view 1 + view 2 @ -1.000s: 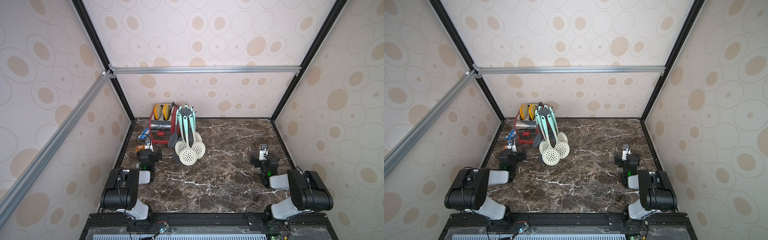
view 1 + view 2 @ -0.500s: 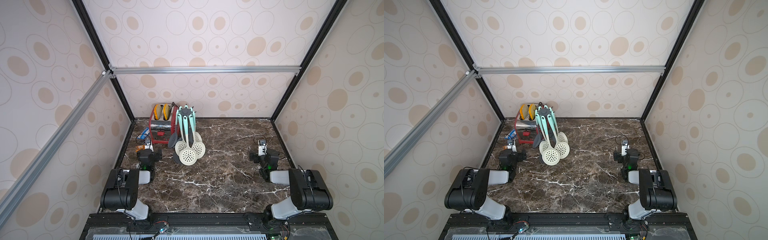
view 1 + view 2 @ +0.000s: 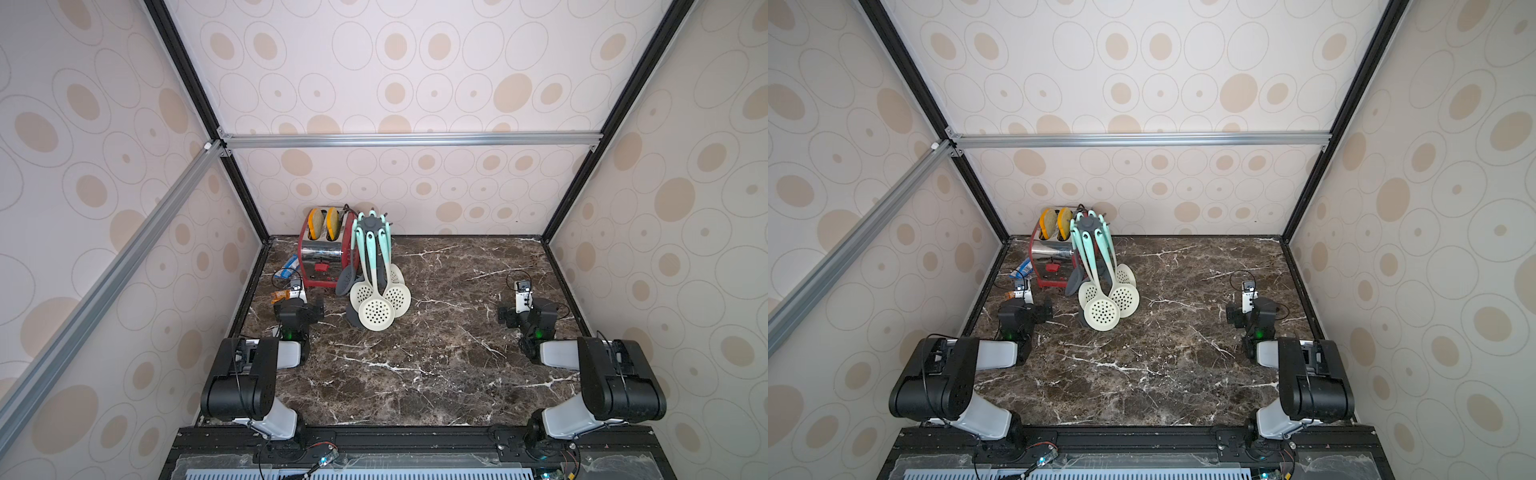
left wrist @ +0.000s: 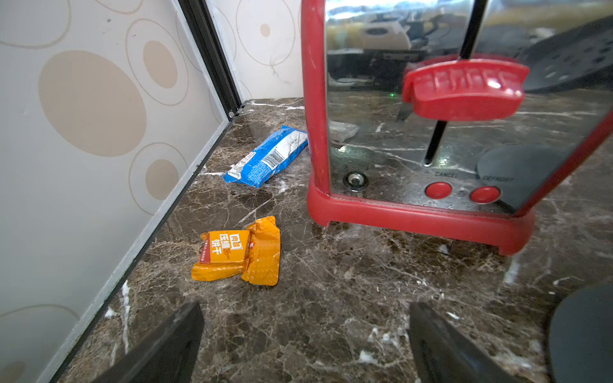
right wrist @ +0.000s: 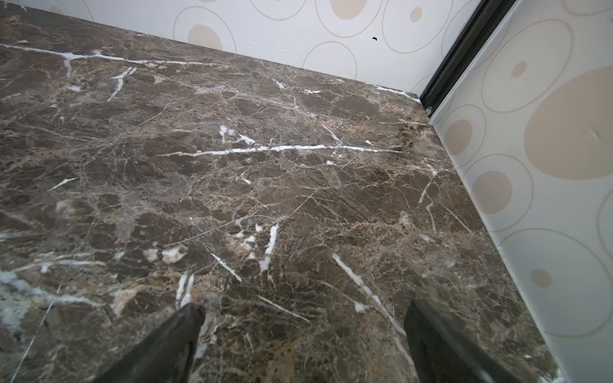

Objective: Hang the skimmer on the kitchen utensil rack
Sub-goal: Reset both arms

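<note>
**Skimmers on the rack, both tools empty**

The left tool (image 4: 305, 335) and right tool (image 5: 302, 335) both gape fully and hold nothing, low over the brown marble counter (image 5: 265, 165). Ahead and inward of the left tool, the tall dark grey kitchen utensil rack (image 3: 371, 224) carries three cream perforated skimmers (image 3: 376, 312) on mint handles. None lies loose, so the hanging looks done. Any retreat should run straight back, clear of the rack's base. The patterned wall (image 4: 83, 116), red-and-chrome toaster (image 4: 414, 139) and orange snack packet (image 4: 237, 252) crowd the left tool. The right tool faces bare counter, with the opposite wall (image 5: 547, 149) close on its outer side.

kitchen utensil rack (image 3: 371, 223) pole and base mostly hidden behind hanging skimmers (image 3: 376, 313); toaster (image 4: 414, 217) cut off at left wrist view's edge; orange packet (image 3: 279, 295) partly behind left arm (image 3: 296, 318).
</note>
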Robot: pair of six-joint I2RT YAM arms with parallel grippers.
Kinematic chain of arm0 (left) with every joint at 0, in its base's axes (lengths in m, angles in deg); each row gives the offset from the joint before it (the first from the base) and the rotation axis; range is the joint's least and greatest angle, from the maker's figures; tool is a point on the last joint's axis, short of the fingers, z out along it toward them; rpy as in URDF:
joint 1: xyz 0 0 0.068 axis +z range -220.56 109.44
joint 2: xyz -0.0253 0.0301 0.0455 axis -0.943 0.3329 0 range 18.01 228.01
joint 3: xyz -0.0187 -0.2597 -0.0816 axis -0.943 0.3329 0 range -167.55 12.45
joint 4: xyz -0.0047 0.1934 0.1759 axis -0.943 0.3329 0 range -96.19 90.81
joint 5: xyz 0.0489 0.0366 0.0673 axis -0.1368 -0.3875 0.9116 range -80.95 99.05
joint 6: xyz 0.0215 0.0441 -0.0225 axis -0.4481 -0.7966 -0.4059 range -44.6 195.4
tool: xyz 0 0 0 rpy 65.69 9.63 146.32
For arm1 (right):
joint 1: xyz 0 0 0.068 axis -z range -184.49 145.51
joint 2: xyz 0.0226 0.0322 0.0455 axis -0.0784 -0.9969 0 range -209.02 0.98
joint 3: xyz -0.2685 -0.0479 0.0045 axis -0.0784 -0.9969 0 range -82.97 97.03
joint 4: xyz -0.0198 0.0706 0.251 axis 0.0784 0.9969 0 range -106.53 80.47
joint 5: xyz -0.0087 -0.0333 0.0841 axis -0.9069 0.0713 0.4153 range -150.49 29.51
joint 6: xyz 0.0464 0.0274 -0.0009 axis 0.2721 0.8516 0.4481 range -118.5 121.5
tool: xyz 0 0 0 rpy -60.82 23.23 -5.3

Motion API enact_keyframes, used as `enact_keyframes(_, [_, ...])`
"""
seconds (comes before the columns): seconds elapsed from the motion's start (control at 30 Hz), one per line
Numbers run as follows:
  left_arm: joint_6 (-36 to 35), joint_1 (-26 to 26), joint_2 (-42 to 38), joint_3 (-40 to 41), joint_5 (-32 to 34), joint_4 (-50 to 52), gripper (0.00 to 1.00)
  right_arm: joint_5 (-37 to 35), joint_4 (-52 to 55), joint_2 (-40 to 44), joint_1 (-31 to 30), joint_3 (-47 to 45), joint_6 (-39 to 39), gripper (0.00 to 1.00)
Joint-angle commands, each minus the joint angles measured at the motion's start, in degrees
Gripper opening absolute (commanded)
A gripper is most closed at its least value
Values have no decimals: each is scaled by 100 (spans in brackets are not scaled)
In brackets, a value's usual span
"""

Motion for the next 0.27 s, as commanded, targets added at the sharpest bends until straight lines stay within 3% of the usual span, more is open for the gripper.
enact_keyframes(0.0, [60,21,2,-101,48,76,99,19,22,-40,33,80,-45,100])
enact_keyframes(0.23, [53,2,14,-103,65,62,99,13,17,-47,36,80,-46,100])
